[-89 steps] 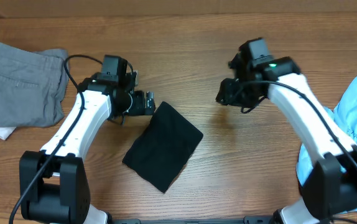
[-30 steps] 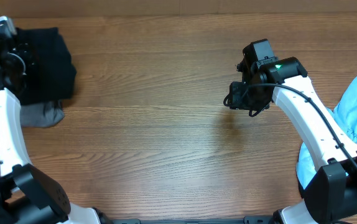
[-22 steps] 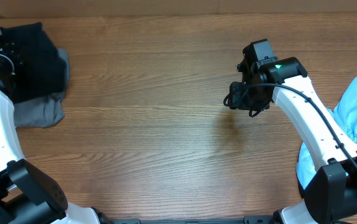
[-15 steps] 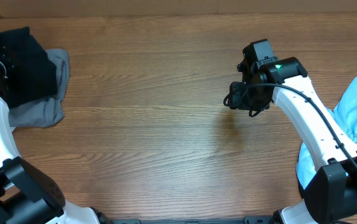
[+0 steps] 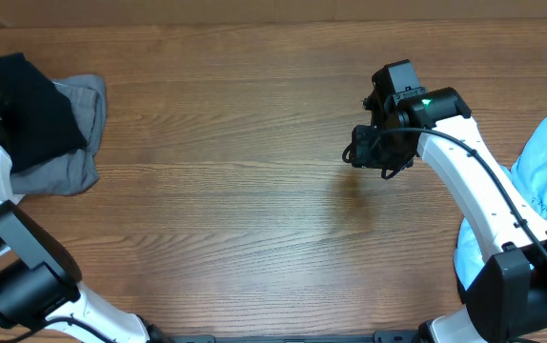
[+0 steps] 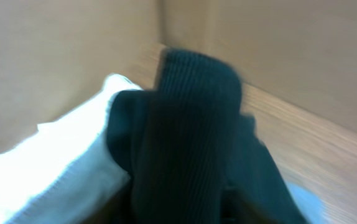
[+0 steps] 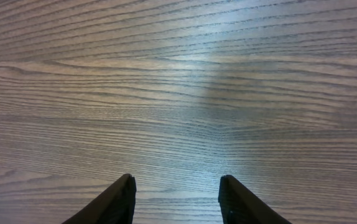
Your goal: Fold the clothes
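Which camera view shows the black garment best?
The overhead view: the black garment lies on a grey garment at the left edge. The left wrist view shows it close but blurred. The right wrist view shows only the table.

The black shirt [image 6: 191, 124] is matt ribbed cloth, the table [image 5: 254, 219] smooth grained wood.

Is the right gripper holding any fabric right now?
No, the right gripper stands open with only the wooden table showing between its fingers.
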`<action>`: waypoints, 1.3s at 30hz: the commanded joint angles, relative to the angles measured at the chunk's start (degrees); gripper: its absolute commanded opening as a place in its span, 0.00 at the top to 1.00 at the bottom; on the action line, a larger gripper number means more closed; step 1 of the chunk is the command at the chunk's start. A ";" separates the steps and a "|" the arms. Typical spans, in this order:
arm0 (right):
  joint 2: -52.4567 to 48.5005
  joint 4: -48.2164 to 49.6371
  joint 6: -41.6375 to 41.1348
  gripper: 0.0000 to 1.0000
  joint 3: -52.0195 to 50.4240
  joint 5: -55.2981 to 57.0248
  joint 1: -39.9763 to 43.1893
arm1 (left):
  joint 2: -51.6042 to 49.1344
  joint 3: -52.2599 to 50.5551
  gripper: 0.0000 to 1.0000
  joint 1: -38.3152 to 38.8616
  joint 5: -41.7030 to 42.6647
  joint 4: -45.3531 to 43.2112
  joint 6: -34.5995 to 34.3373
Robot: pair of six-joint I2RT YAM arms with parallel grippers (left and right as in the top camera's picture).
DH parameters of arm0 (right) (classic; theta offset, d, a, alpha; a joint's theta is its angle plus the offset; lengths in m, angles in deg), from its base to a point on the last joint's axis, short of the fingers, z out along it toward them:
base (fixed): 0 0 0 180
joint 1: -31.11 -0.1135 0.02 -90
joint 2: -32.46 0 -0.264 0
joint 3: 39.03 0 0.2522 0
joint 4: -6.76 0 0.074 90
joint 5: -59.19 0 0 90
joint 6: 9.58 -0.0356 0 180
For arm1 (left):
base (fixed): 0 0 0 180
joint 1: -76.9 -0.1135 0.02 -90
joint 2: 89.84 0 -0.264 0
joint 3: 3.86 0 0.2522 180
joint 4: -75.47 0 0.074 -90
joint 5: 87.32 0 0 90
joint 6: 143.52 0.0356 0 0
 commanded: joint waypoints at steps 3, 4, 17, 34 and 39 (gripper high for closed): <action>0.22 0.07 -0.24 0.53 0.72 0.59 0.00 | -2.84 0.83 0.00 -5.16 -5.22 -2.21 -3.39; 0.22 0.07 -0.22 0.53 0.72 0.59 0.00 | -2.73 0.92 0.00 -5.88 -5.14 -1.16 -3.41; 0.22 0.72 -0.20 0.18 0.72 0.57 0.00 | 10.51 4.02 0.00 -4.39 7.26 6.62 -5.55; 0.74 18.86 1.68 0.00 0.85 10.91 1.88 | 11.69 4.02 0.00 34.27 8.22 53.77 3.32; 4.17 13.86 1.14 0.00 0.74 5.07 6.34 | 11.69 3.96 0.00 39.30 5.92 70.60 3.32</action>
